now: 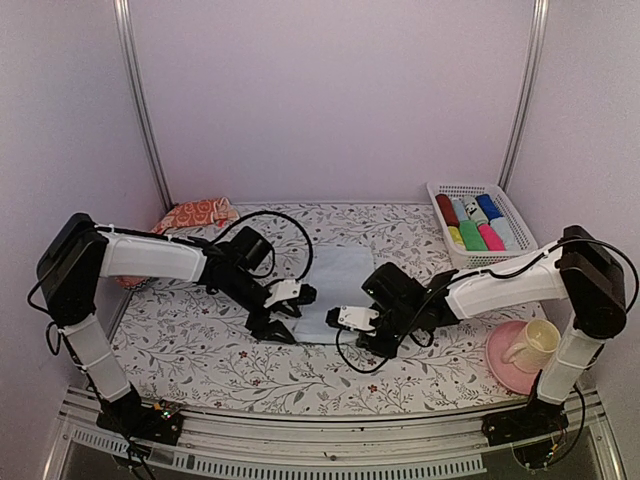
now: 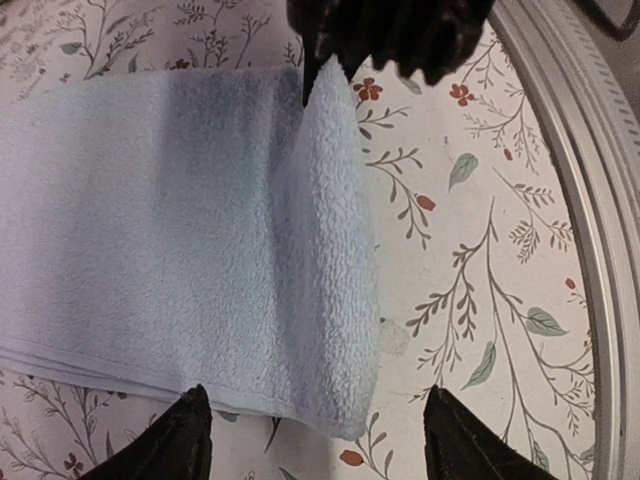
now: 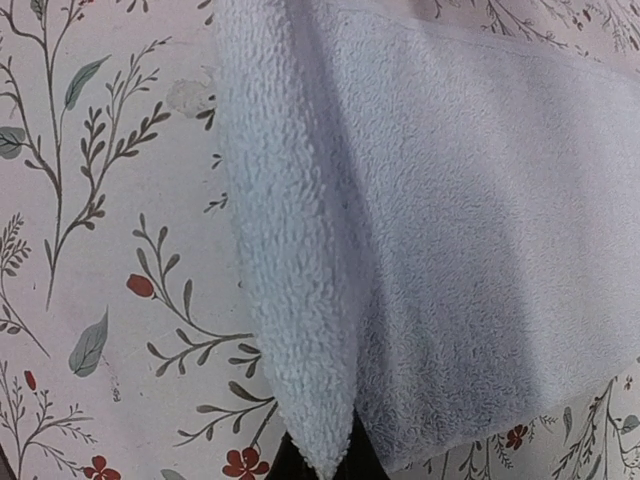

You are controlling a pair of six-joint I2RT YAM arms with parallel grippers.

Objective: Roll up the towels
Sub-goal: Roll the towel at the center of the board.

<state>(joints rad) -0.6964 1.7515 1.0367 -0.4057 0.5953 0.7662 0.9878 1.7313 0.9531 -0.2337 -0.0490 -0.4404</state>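
The light blue towel [image 1: 338, 280] lies flat mid-table, its near edge turned up into a narrow fold [image 2: 335, 250]. My left gripper [image 2: 315, 440] is open, with a fingertip on either side of the fold's left corner and nothing pinched. At the fold's other end my right gripper [image 3: 330, 462] is shut on the corner of the light blue towel [image 3: 480, 220], lifting it to a point. From above, the left gripper [image 1: 292, 312] and right gripper [image 1: 337, 316] face each other at the towel's near edge. The orange-red printed towel [image 1: 195, 213] lies bunched at the back left.
A white basket [image 1: 438, 195] at the back right holds several rolled towels. A pink plate [image 1: 500, 372] with a cream cup [image 1: 535, 345] sits by the right arm's base. The table's metal rim [image 2: 590, 200] runs close to the left gripper.
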